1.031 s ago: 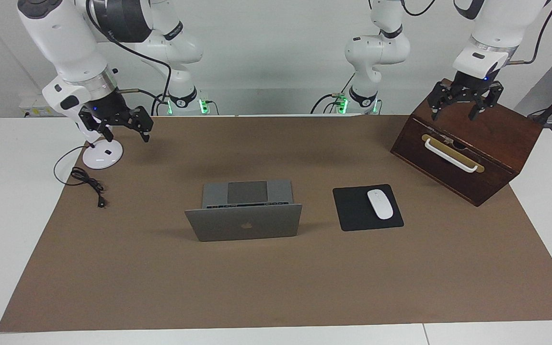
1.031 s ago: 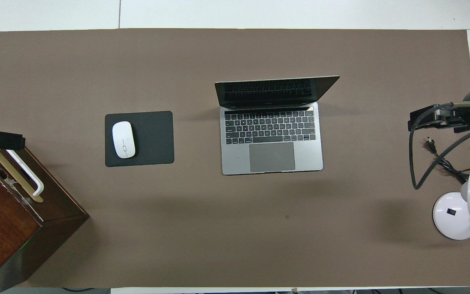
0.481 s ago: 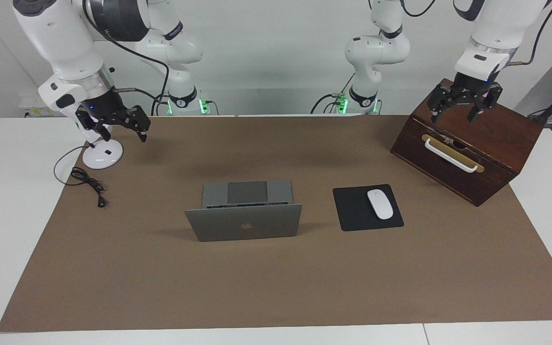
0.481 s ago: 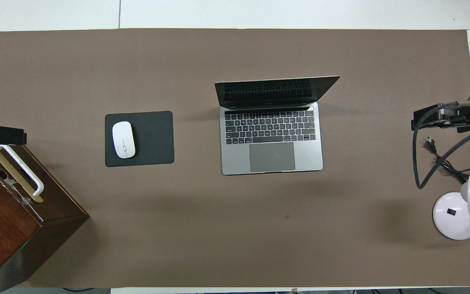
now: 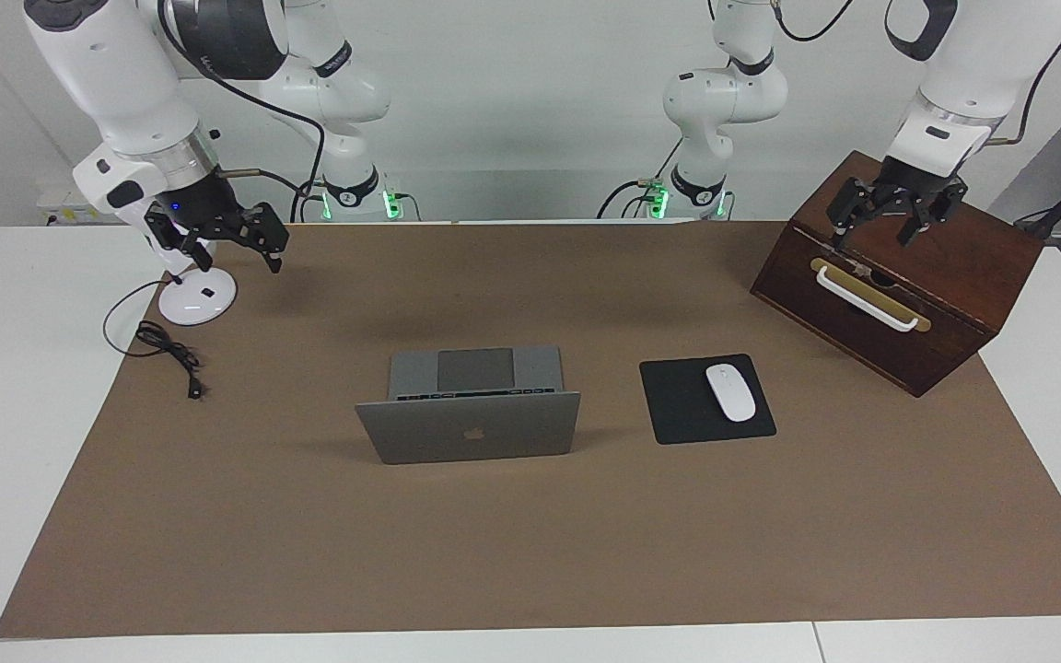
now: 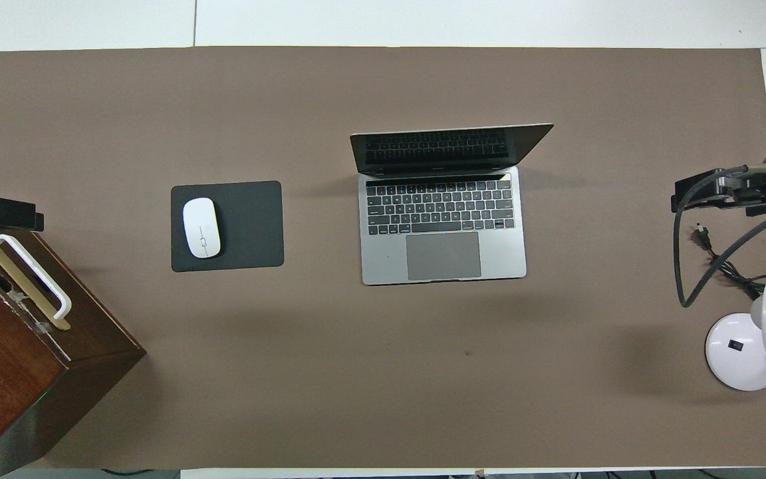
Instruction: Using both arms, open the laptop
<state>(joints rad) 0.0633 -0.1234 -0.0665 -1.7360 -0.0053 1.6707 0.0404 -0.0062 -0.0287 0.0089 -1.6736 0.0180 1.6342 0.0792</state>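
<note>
Facing view, item one: my left gripper [image 5: 896, 212], fingers spread, holding nothing, up over the wooden box [image 5: 936, 276] at the left arm's end of the table. Item two: my right gripper [image 5: 222, 241], fingers likewise spread and holding nothing, over the mat off to the side of the lamp base [image 5: 197, 298] at the right arm's end, a coiled black cable [image 5: 167, 354] just beside that base. Item three: laptop [image 5: 471, 405], mid-table on the brown mat [image 5: 530, 552], well apart from both grippers, lid up with its logo turned away from me; overhead, its keyboard and trackpad show [image 6: 443, 226]. Item four: black pad [image 5: 705, 399] with a white mouse [image 5: 730, 392] on it, between laptop and box.
</note>
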